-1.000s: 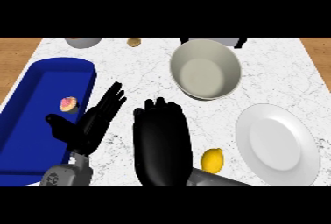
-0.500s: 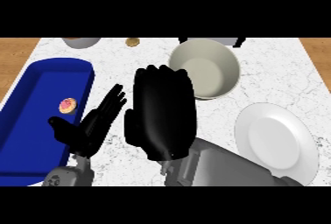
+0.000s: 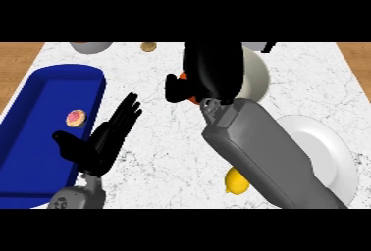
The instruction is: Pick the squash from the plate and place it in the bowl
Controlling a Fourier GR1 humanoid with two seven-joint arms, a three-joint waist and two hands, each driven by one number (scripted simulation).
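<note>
Holding something orange (presumably the squash (image 3: 190, 87), mostly hidden) in curled fingers, right hand (image 3: 211, 68) sits over the bowl (image 3: 255, 73) at 12 o'clock; left hand (image 3: 101, 137) rests open at 9 o'clock.

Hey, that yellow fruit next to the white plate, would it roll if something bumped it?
Probably. The yellow fruit looks rounded and lies on the flat counter beside the white plate, so a nudge would likely roll it. Its smooth-looking skin may be slippery to grasp. It seems solid, not floppy.
</note>
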